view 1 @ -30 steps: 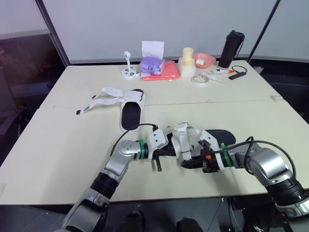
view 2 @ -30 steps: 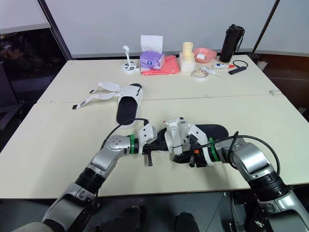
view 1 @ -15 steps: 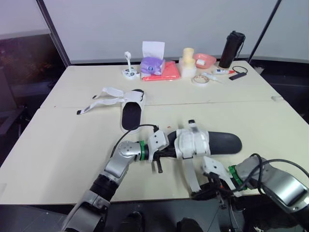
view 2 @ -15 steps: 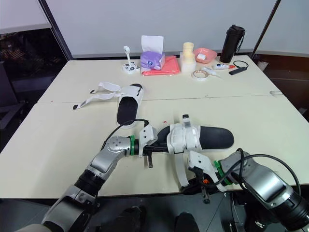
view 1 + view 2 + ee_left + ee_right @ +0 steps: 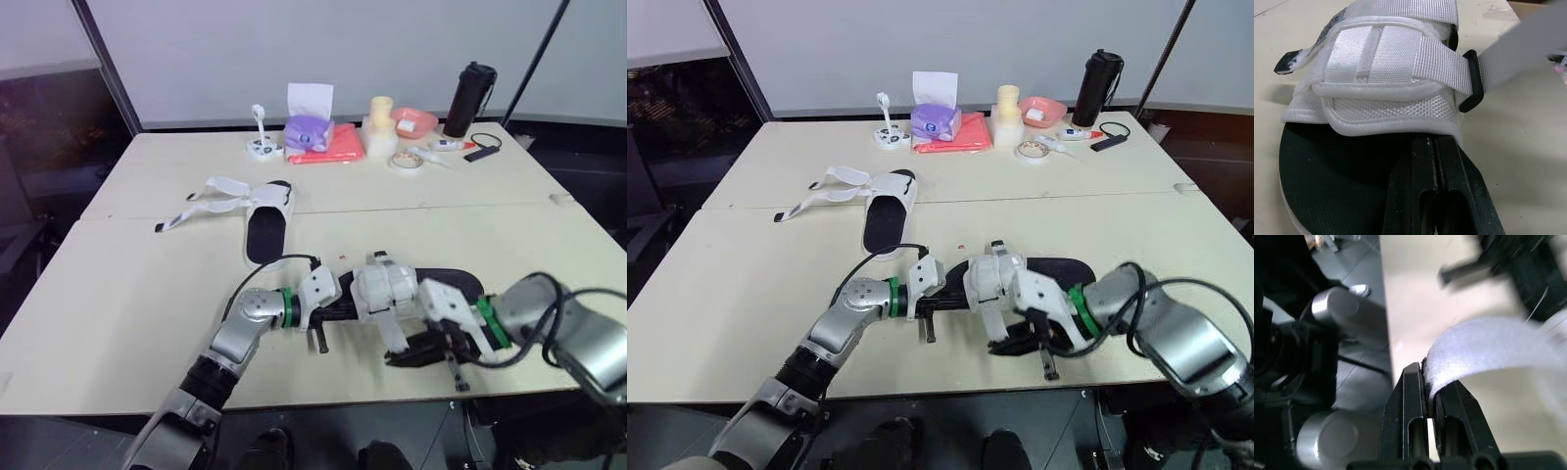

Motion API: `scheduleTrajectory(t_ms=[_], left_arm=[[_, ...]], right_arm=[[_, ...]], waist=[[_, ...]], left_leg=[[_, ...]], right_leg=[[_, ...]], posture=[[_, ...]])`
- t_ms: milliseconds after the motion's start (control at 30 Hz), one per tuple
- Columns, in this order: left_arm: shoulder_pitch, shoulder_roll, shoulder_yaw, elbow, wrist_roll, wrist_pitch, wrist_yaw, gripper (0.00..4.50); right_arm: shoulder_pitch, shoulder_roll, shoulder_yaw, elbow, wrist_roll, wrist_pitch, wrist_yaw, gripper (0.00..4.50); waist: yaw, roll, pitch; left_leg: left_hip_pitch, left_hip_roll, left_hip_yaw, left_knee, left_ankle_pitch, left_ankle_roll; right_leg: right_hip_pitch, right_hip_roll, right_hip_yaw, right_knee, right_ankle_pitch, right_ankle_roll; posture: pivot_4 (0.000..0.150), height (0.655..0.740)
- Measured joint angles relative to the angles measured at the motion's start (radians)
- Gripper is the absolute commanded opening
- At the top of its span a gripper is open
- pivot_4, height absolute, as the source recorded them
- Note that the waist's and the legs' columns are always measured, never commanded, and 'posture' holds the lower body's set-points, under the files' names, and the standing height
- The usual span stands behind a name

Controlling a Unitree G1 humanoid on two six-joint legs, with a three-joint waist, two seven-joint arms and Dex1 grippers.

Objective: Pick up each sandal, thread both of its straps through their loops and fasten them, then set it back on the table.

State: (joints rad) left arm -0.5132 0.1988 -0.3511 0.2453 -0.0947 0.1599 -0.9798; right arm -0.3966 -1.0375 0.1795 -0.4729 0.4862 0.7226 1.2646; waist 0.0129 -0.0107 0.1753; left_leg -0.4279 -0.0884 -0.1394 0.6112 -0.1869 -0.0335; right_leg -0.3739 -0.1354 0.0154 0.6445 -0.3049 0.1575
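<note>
The near sandal [image 5: 446, 282] has a black sole and a white upper [image 5: 380, 287]; it lies at the table's front middle. My left gripper [image 5: 338, 310] is shut and lies on top of the sole at one end. A white strap [image 5: 1508, 44] runs through the black loop [image 5: 1471, 81]. My right gripper [image 5: 416, 352] is shut on this strap's free end [image 5: 1479, 355], just in front of the sandal. The second sandal [image 5: 265, 220] lies farther back on the left with its white straps [image 5: 211, 196] spread loose.
At the back of the table stand a tissue box [image 5: 309, 122], a red cloth [image 5: 338, 145], a black bottle [image 5: 468, 98], a pink bowl [image 5: 414, 120] and a tape roll [image 5: 405, 160]. The table's front edge [image 5: 323, 397] is close to my right gripper.
Half a second ago my right gripper had drawn the strap out toward the front edge; it has now come back up beside the sandal, still gripping it. The left gripper has kept its place.
</note>
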Motion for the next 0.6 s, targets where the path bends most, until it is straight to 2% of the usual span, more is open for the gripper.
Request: scheduleTrajectory(t_ms=[133,267,467,600], left_arm=[[-0.010,0.001,-0.007,0.016,0.000,-0.013,-0.003,0.00],[-0.019,-0.002,-0.007,0.035,0.000,-0.019,-0.004,0.00],[-0.028,-0.001,-0.007,0.050,0.000,-0.032,-0.002,0.00],[-0.026,-0.001,-0.008,0.050,0.000,-0.034,0.001,0.00]], right_arm=[[-0.132,0.057,0.034,0.102,-0.004,0.018,0.011,0.04],[-0.274,0.129,0.114,0.275,-0.080,-0.036,0.036,0.04],[-0.377,0.232,0.181,0.530,-0.196,-0.169,0.060,0.04],[-0.404,0.265,0.198,0.633,-0.241,-0.244,0.079,0.04]], waist=[[-0.001,0.000,0.000],[0.000,0.000,0.000],[-0.003,0.000,0.000],[-0.003,0.000,0.000]], left_leg=[[0.000,0.000,0.000,0.000,0.000,0.000],[0.000,-0.001,0.000,0.000,0.000,0.000],[0.001,-0.001,0.000,0.000,0.000,0.000],[0.001,-0.001,-0.001,0.000,0.000,0.000]], right_leg=[[0.000,0.000,0.000,0.000,0.000,0.000],[0.000,0.000,0.000,0.000,0.000,0.000],[0.000,0.000,0.000,0.001,0.000,0.000],[0.000,0.000,0.000,0.001,0.000,0.000]], posture=[[0.150,0.7400],[0.150,0.7400],[0.150,0.7400],[0.150,0.7400]])
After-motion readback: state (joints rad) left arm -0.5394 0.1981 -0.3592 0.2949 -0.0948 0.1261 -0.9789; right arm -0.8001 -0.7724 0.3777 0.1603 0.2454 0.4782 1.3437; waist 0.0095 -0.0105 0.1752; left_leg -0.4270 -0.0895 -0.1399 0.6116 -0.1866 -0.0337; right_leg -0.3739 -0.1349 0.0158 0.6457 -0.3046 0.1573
